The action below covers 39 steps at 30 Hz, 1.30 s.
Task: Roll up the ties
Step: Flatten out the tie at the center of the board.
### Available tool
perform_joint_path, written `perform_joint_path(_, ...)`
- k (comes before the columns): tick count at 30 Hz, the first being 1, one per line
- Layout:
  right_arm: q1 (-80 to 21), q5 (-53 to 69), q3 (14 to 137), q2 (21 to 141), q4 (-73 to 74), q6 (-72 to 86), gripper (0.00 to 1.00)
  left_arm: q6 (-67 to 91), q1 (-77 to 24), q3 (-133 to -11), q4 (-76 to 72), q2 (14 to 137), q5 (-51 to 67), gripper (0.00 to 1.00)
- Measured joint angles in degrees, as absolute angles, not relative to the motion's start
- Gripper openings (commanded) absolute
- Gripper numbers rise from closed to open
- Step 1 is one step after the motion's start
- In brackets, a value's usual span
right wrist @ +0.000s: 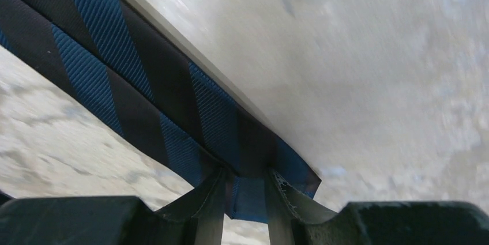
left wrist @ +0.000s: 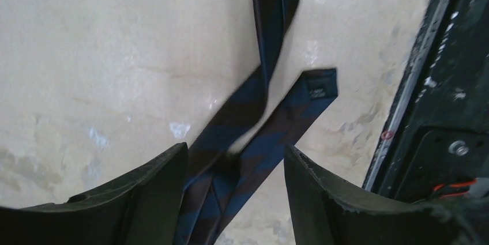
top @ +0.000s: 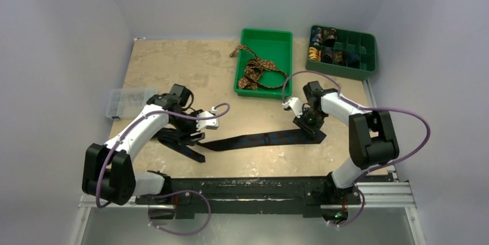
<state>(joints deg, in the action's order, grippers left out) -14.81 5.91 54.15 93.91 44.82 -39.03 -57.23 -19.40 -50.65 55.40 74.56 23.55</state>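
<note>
The dark navy and black diagonally striped fabric necktie (top: 259,139) lies across the near middle of the beige mottled worktop (top: 173,66), running left to right between the two arms. Its right end is pinched at the very tip between the black fingers (right wrist: 202,210) of the right gripper (top: 309,127), which stand close together on the fabric; the striped necktie (right wrist: 144,83) stretches straight away from them. Its left part is doubled into loose folds by the left gripper (top: 193,134). In the left wrist view two strands (left wrist: 230,118) cross and pass between that gripper's black fingers (left wrist: 144,199), which are spread wide and clamp nothing. One strand ends in a squared tip with a small label.

Farther off, at the far middle, a bright green plastic tray (top: 274,49) holds a brown necktie with a small tan pattern (top: 254,72), heaped loosely, one end trailing over the tray's left rim. Right of it sits a dark green compartment tray (top: 363,55) with small rolled coils (top: 326,55) in its left compartments. A clear plastic box (top: 130,102) rests at the worktop's left edge.
</note>
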Motion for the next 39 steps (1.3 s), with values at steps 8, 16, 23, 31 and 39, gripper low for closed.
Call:
perform_joint_path(8, -3.2, -1.1, 49.5, 90.2, 45.6, -46.3, 0.28, -67.5, -13.0, -50.2, 54.2, 77.9, 19.0, 0.58)
perform_joint_path(16, 7.1, -6.2, 50.0, 92.0, 47.8, -52.2, 0.32, -71.2, -5.0, -56.4, 52.8, 90.0, 17.4, 0.47)
perform_joint_path(23, 9.7, -4.1, 57.3, 94.5, 53.9, -53.5, 0.44, -76.3, -1.1, -61.0, 57.9, 84.6, 22.1, 0.52)
perform_joint_path(31, 4.5, 6.9, 69.9, 92.0, 61.2, -49.9, 0.46, -86.2, -5.5, -51.6, 68.9, 75.5, 25.0, 0.51)
perform_joint_path(39, 0.9, 14.0, 73.5, 91.4, 64.7, -44.9, 0.47, -85.4, -11.0, -38.7, 60.0, 76.0, 16.0, 0.47)
